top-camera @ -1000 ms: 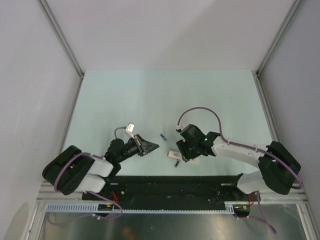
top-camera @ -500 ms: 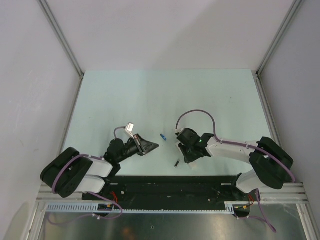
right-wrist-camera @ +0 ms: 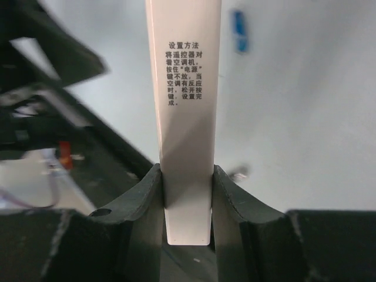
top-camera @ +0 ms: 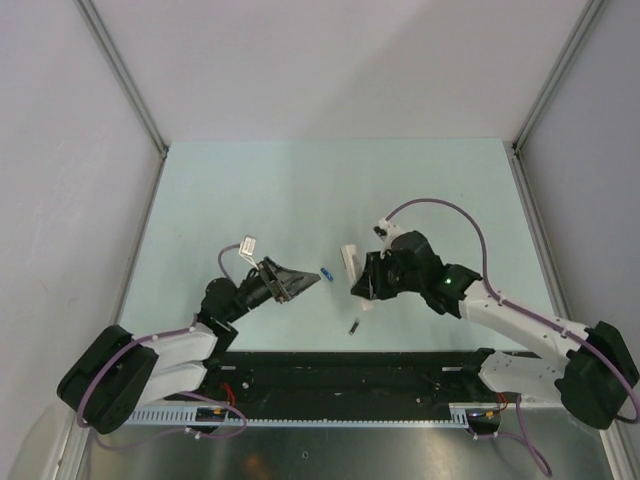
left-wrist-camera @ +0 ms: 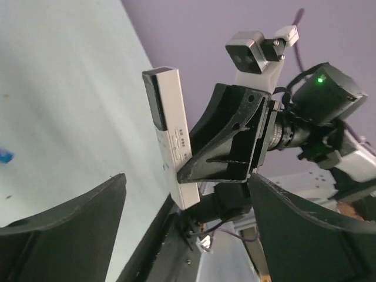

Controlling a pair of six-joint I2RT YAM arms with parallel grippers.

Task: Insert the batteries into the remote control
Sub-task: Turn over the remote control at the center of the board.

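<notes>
The remote control (right-wrist-camera: 185,111), a slim white bar with printed text, stands clamped between my right gripper's (right-wrist-camera: 186,171) fingers. It is lifted off the table (top-camera: 300,190). From above the remote control (top-camera: 351,262) sticks out beyond the right gripper (top-camera: 364,283). My left gripper (left-wrist-camera: 187,183) is open and empty, its fingers wide apart. The remote control (left-wrist-camera: 169,132) and the right gripper (left-wrist-camera: 230,147) hang just ahead of it. The left gripper (top-camera: 298,281) sits left of a blue battery (top-camera: 326,272). A black battery (top-camera: 354,326) lies nearer the front edge.
The blue battery (right-wrist-camera: 238,28) shows on the table past the remote, and again at the left edge as a blue battery (left-wrist-camera: 3,155). A black rail (top-camera: 350,365) runs along the near edge. Grey walls (top-camera: 330,70) enclose the table on three sides.
My right gripper closed on the remote that lay on the table and lifted it up and away from the front edge. My left gripper rose and opened wide.
</notes>
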